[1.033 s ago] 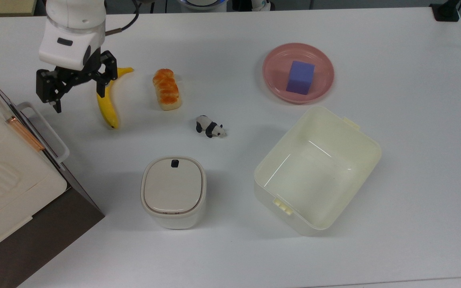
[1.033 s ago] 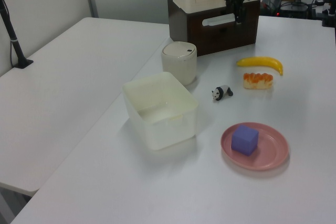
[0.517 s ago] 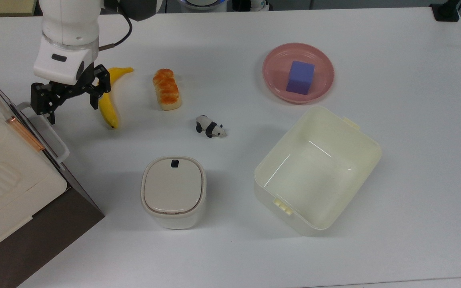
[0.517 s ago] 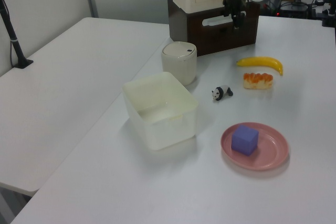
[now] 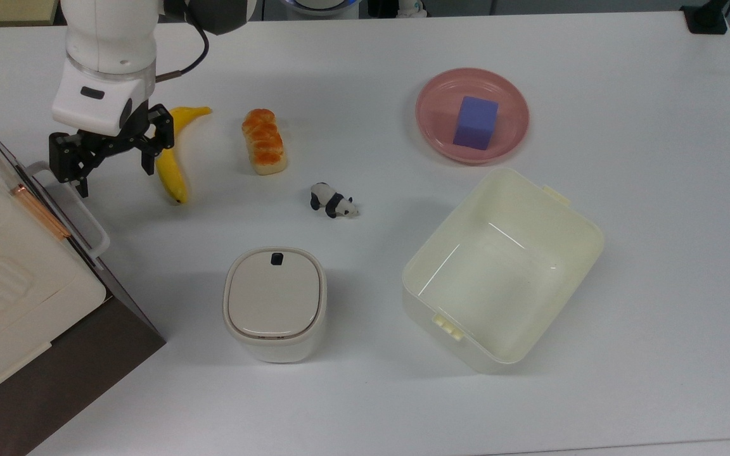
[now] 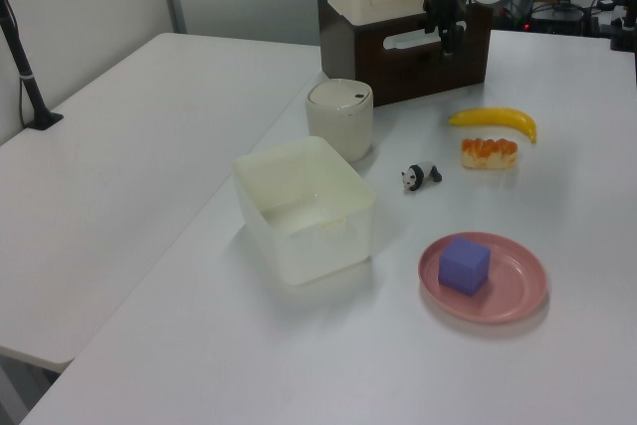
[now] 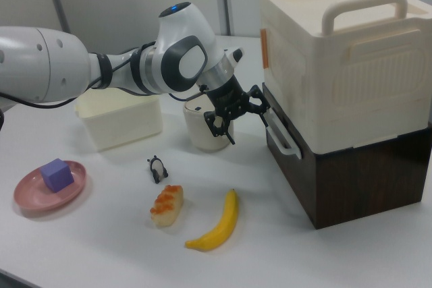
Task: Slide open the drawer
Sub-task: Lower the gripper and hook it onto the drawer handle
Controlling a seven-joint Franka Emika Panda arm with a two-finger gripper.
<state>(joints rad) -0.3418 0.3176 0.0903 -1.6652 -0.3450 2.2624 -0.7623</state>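
The drawer (image 7: 291, 166) is the dark brown front of a brown cabinet (image 7: 368, 166), and it sits flush with the cabinet. Its white loop handle (image 5: 73, 206) juts out toward the table. My gripper (image 5: 115, 176) is open and hangs over the handle's far end. One fingertip (image 5: 81, 187) sits close beside the handle bar, the other over the banana. In the right view the gripper (image 7: 247, 126) stands right in front of the handle (image 7: 282, 136). In the left view the gripper (image 6: 442, 39) hangs before the drawer (image 6: 418, 65).
A white ribbed appliance (image 5: 4, 278) sits on the cabinet. A banana (image 5: 172, 158), a bread loaf (image 5: 265, 140) and a toy panda (image 5: 333, 201) lie nearby. A lidded white bin (image 5: 275, 303), a cream tub (image 5: 587, 244) and a pink plate (image 5: 431, 130) with a purple cube (image 5: 476, 121) stand further off.
Over the last second the gripper moved toward the top view's left and down to the handle's end. In the last half second it hardly moved. The drawer has not moved.
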